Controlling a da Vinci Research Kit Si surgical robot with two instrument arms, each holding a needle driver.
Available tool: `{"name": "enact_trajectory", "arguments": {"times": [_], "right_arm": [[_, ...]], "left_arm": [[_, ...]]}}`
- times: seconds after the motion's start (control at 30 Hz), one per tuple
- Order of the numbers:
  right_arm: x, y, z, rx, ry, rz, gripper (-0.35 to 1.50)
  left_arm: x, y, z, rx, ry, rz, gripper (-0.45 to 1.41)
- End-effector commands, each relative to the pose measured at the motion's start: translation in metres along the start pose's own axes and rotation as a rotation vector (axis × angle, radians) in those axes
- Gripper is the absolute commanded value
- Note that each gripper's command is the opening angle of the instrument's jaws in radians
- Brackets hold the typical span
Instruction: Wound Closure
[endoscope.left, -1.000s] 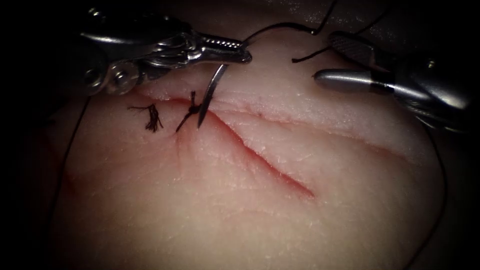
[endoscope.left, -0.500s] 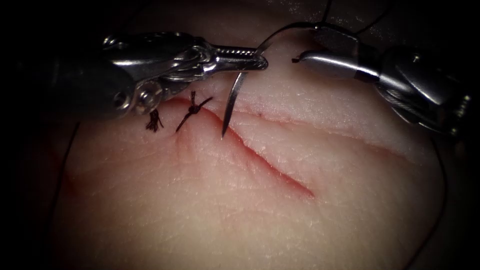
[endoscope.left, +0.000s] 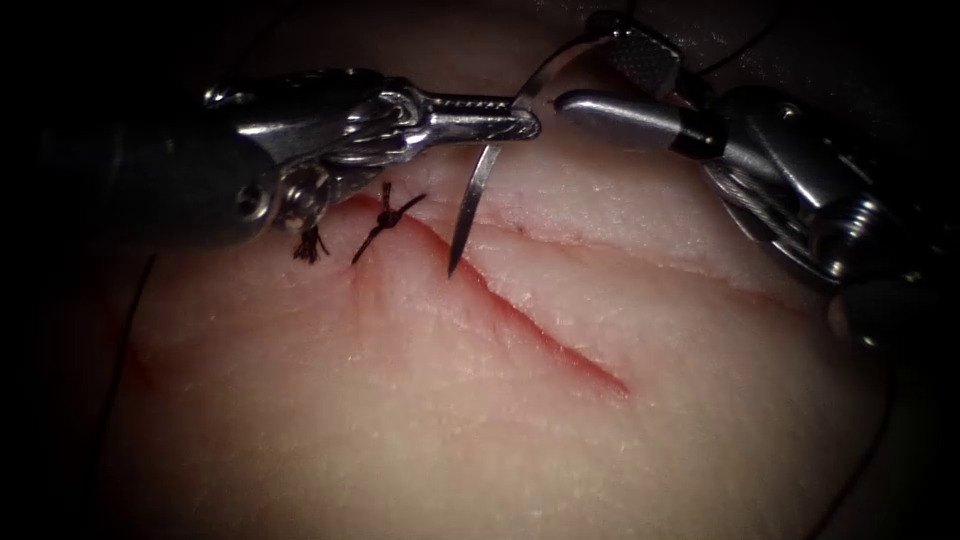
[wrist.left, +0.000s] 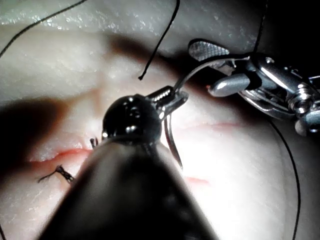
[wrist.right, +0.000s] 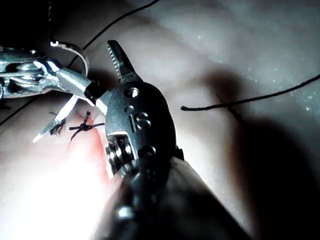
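Where the pale, glistening slab of pork-belly tissue (endoscope.left: 480, 400) bulges under the light, a long reddish cut (endoscope.left: 540, 325) runs slantwise across its finely wrinkled skin, pink fluid (endoscope.left: 140, 360) staining the surface to the cut's left. Two dark knotted stitches with frayed cut ends (endoscope.left: 385, 215) sit at the cut's upper end.

The left arm's polished steel hand (endoscope.left: 520, 118) reaches in level above that end of the cut, its slim ribbed jaws clamped on the thin curved steel needle (endoscope.left: 470, 210) at about mid-curve. From the grip the needle's pointed half hangs down, its tip just over the cut and free of the tissue; its other half arcs up and rightward toward the right arm's hand.

The right arm's smooth grey metal hand (endoscope.left: 600, 70) comes in angled from the right, jaws spread wide, one cross-hatched inner face upturned, bracketing the needle's rear arc without gripping it.

Fine black thread (wrist.left: 160, 40) trails loosely over the tissue beyond the needle, one loose end (wrist.right: 185, 108) lying on the skin.
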Motion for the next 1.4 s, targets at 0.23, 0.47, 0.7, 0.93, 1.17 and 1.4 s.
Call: {"name": "enact_trajectory", "arguments": {"times": [0.23, 0.47, 0.7, 0.93, 1.17, 1.4], "right_arm": [[-0.0006, -0.0004, 0.0021, 0.002, 0.01, -0.003, 0.74], [-0.0009, -0.0003, 0.0021, 0.002, 0.01, -0.007, 0.12], [-0.001, -0.0003, 0.0023, -0.01, 0.017, -0.007, -0.35], [-0.0009, -0.0002, 0.0017, -0.003, 0.021, -0.036, -0.35], [-0.0009, 0.0002, 0.0003, -0.009, 0.013, -0.107, -0.35], [-0.001, -0.0003, 0.0003, -0.026, -0.102, -0.282, -0.35]], "left_arm": [[-0.0004, -0.0003, 0.0005, -0.019, -0.003, -0.007, -0.45], [-0.0004, -0.0002, 0.0007, -0.026, -0.005, -0.008, -0.45], [-0.0006, 0.0001, 0.001, -0.033, -0.01, -0.014, -0.45], [-0.0005, 0.0004, 0.001, -0.064, -0.035, -0.131, -0.37], [0.0006, 0.001, 0.0004, 0.047, -0.111, -0.137, 1.16], [0.0009, 0.0015, -0.0025, 0.216, -0.28, 0.031, 1.09]]}}
